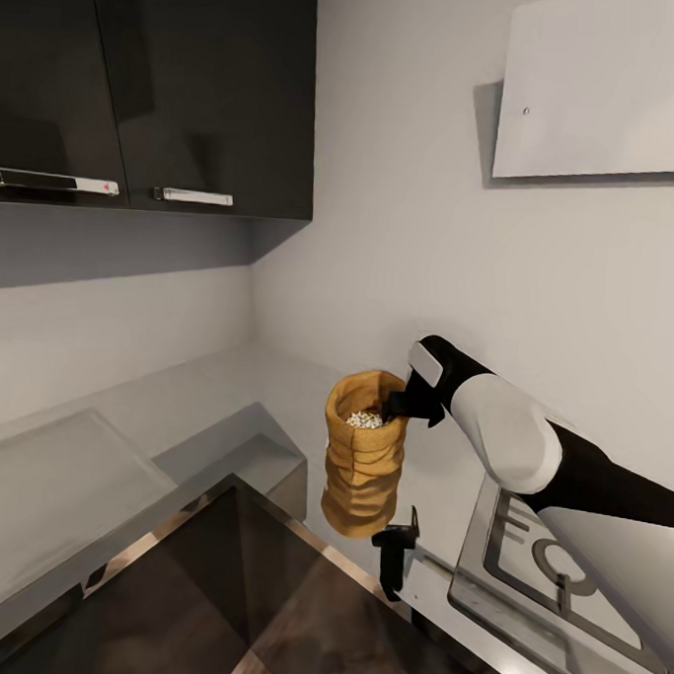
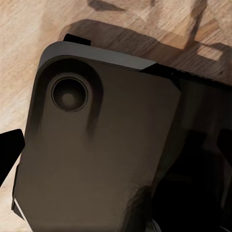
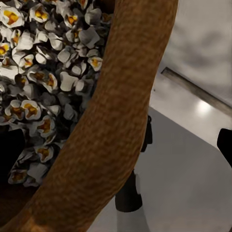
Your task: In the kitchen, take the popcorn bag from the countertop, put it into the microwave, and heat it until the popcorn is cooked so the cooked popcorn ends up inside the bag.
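Observation:
The popcorn bag [image 1: 362,467], a tan wrinkled sack with a rolled rim, stands in front of the pale wall, on the glossy countertop [image 1: 263,610]. My right gripper [image 1: 397,403] is open around the bag's rim [image 3: 121,121] from the right side. The popcorn [image 1: 364,418] lies heaped inside the open bag. Close up in the right wrist view, the popcorn [image 3: 48,72] is puffed white pieces with yellow centres. One dark fingertip [image 2: 9,152] of my left gripper shows at the edge of the left wrist view, over a wooden floor. The microwave is out of view.
A steel gas hob [image 1: 561,586] lies at the lower right, under a flat white hood [image 1: 597,89]. The dark reflection of my right gripper shows just below the bag. Dark cabinets [image 1: 162,91] hang at the upper left. A dark robot body panel [image 2: 101,145] is close to the left wrist camera.

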You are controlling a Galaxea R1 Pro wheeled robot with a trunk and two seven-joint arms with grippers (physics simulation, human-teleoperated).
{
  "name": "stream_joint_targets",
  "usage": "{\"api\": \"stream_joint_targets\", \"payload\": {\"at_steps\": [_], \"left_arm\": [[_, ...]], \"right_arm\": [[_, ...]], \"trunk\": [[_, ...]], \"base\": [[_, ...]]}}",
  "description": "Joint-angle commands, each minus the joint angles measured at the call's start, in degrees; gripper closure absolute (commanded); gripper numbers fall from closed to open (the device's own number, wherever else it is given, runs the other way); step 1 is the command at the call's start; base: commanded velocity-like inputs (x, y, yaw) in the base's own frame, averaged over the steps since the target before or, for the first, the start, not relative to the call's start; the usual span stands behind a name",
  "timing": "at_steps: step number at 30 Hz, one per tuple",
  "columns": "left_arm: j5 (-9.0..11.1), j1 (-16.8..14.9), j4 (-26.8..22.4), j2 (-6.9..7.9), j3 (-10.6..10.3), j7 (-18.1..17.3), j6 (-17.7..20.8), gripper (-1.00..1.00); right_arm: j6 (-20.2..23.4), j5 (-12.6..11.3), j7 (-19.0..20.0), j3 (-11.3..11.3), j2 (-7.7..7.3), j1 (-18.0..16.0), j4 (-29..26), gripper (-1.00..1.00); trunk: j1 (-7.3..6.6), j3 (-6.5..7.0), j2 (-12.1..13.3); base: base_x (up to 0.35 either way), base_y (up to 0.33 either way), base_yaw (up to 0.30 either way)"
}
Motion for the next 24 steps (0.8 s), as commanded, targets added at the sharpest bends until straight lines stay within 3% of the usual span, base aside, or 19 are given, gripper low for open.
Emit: {"api": "stream_joint_targets", "payload": {"at_steps": [1, 7, 11, 15, 18, 21, 24], "left_arm": [[0.3, 0.0, -0.1, -0.02, 0.3, -0.2, 0.1, -1.00], [0.3, 0.0, -0.1, -0.03, 0.3, -0.2, 0.1, -1.00], [0.3, 0.0, -0.1, 0.00, 0.3, -0.2, 0.1, -1.00], [0.3, 0.0, -0.1, 0.03, 0.3, -0.2, 0.1, -1.00], [0.3, 0.0, -0.1, 0.01, 0.3, -0.2, 0.1, -1.00], [0.3, 0.0, -0.1, -0.01, 0.3, -0.2, 0.1, -1.00], [0.3, 0.0, -0.1, -0.03, 0.3, -0.2, 0.1, -1.00]], "right_arm": [[0.3, 0.5, 0.0, -0.5, 0.04, 0.0, -0.1, 1.00], [0.3, 0.5, 0.1, -0.8, 0.22, 0.0, -0.3, 1.00], [0.3, 0.5, 0.0, -3.8, 0.34, 0.0, -0.9, 1.00], [0.3, 0.5, 0.0, -4.4, 0.53, 0.0, -1.5, 1.00], [0.3, 0.5, 0.0, -4.7, 0.85, 0.0, -7.1, 1.00], [0.3, 0.5, 0.0, -4.8, 1.22, 0.0, -16.5, 1.00], [0.3, 0.5, 0.1, -4.8, 1.23, 0.0, -20.5, 1.00]], "trunk": [[0.00, -0.06, 0.0], [0.00, -0.06, 0.0], [0.00, -0.06, 0.0], [0.00, -0.06, 0.0], [0.00, -0.06, 0.0], [0.00, -0.06, 0.0], [0.00, -0.06, 0.0]], "base": [[0.000, 0.000, 0.000], [0.000, 0.000, 0.000], [0.000, 0.000, 0.000], [0.000, 0.000, 0.000], [0.000, 0.000, 0.000], [0.000, 0.000, 0.000], [0.000, 0.000, 0.000]]}}
